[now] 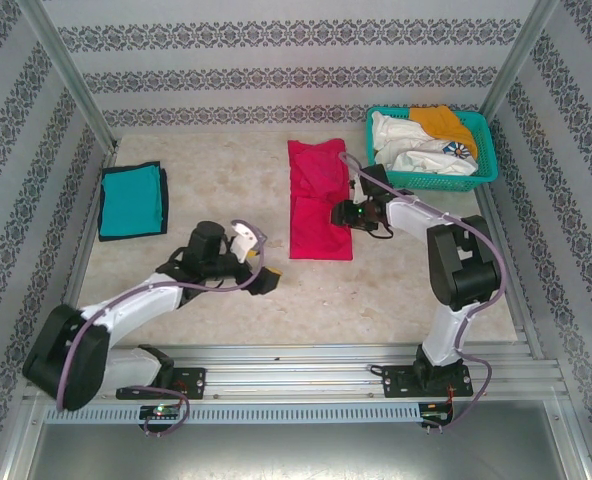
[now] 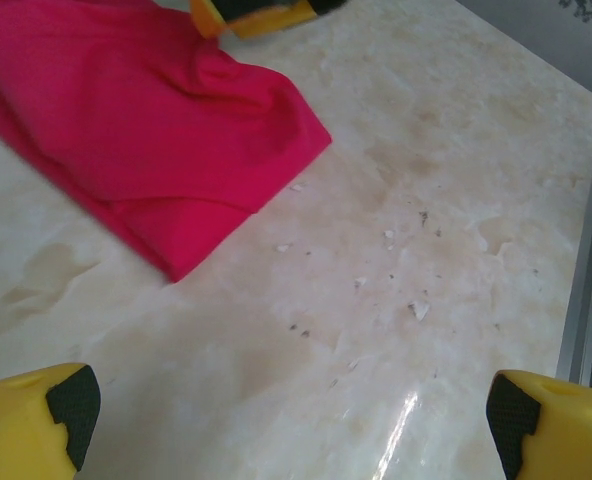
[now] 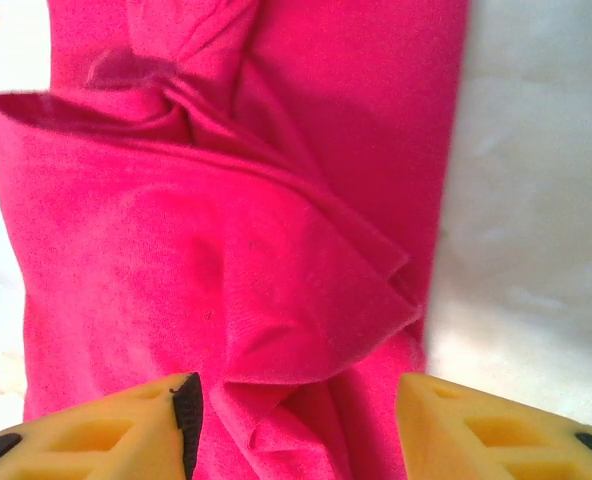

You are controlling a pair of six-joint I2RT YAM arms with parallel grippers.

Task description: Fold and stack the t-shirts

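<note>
Pink-red t-shirt (image 1: 321,200), folded lengthwise, lies mid-table. Right gripper (image 3: 291,400) straddles its right edge, fingers parted, clamping nothing. Left gripper (image 2: 291,405) hangs fully released over the table (image 2: 376,250), near-left of the shirt.

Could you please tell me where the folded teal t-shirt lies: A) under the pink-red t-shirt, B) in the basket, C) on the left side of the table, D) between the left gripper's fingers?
C: the teal t-shirt lies folded on the table's left side, apart from the pink-red t-shirt and the basket.
</note>
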